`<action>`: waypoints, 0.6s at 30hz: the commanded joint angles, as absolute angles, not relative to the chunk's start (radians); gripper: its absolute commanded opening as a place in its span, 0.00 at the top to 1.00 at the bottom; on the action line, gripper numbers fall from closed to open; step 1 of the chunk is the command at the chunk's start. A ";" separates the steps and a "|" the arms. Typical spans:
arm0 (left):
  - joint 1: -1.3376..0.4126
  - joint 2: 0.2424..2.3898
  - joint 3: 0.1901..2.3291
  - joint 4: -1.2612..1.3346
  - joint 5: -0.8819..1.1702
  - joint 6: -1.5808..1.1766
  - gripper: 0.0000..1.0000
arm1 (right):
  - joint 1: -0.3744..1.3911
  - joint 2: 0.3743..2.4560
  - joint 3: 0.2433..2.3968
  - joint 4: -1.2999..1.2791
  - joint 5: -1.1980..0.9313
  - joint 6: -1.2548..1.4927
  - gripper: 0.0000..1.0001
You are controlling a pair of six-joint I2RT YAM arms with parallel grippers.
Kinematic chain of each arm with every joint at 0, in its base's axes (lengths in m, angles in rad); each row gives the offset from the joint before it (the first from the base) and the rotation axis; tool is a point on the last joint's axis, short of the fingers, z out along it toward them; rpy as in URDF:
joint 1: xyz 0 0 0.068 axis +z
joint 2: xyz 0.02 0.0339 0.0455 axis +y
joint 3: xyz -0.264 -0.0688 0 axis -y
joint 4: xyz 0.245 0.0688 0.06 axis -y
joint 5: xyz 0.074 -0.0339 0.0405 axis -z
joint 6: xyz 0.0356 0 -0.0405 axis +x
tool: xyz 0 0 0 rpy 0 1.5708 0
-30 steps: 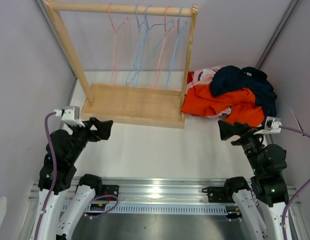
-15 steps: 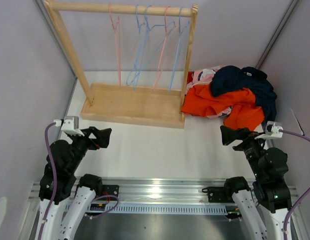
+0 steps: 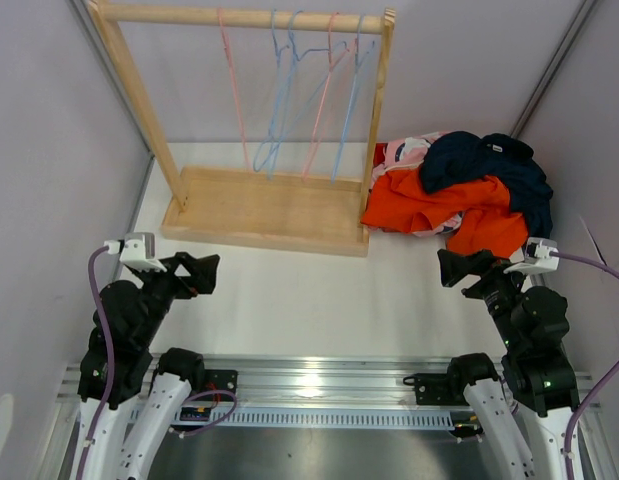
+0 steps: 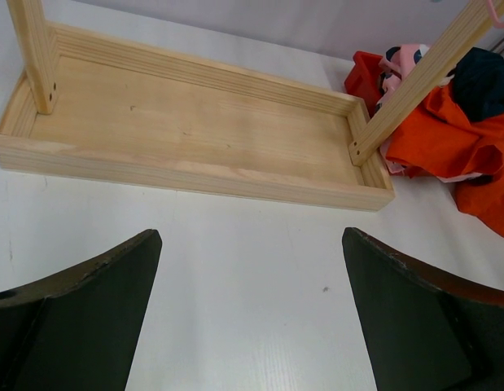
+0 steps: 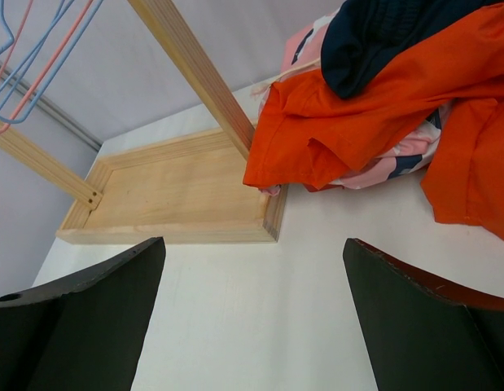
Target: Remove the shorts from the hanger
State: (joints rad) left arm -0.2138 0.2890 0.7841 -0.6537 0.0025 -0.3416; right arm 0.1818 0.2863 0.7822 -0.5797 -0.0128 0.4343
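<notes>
Lower left: left gripper (image 3: 206, 272) hovering, pointing up-frame, jaws spread wide, empty. Lower right: right gripper (image 3: 445, 268) same, near shorts (image 3: 439, 208).

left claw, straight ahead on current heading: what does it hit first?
Probably the hangers or the back wall, after passing above the wooden rack base. The open left claw is pitched only slightly down, so the table shouldn't come first; depth is unclear.

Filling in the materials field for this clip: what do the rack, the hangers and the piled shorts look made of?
The rack looks like pale, unvarnished wood with visible grain. The hangers look like thin pink and blue wire, possibly plastic-coated. The shorts are soft matte cloth, creased and slumped in a heap.
</notes>
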 commanded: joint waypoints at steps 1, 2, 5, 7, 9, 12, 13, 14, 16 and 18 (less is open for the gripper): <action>-0.218 0.288 0.784 -0.635 -0.044 -0.359 0.01 | 0.186 0.291 0.790 -0.572 -0.015 0.439 0.01; -0.218 0.291 0.788 -0.638 -0.044 -0.360 0.01 | 0.187 0.290 0.792 -0.574 -0.015 0.439 0.01; -0.218 0.308 0.798 -0.646 -0.049 -0.360 0.01 | 0.187 0.282 0.795 -0.577 -0.026 0.440 0.01; -0.218 0.324 0.801 -0.652 -0.055 -0.364 0.01 | 0.186 0.278 0.793 -0.575 -0.038 0.440 0.01; -0.218 0.330 0.805 -0.660 -0.060 -0.365 0.01 | 0.187 0.270 0.792 -0.572 -0.041 0.440 0.01; -0.218 0.333 0.807 -0.664 -0.078 -0.370 0.01 | 0.187 0.262 0.787 -0.563 -0.052 0.440 0.01; -0.218 0.334 0.807 -0.666 -0.084 -0.371 0.01 | 0.189 0.261 0.785 -0.561 -0.058 0.440 0.01; -0.218 0.340 0.808 -0.667 -0.087 -0.370 0.01 | 0.187 0.261 0.784 -0.560 -0.060 0.440 0.01; -0.218 0.350 0.816 -0.670 -0.095 -0.370 0.01 | 0.198 0.262 0.781 -0.555 -0.063 0.442 0.01; -0.218 0.368 0.821 -0.679 -0.118 -0.364 0.01 | 0.216 0.264 0.779 -0.552 -0.057 0.442 0.01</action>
State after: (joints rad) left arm -0.2138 0.3401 0.7860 -0.6746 -0.0792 -0.3515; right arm 0.1947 0.2691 0.7818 -0.5789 -0.0402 0.4358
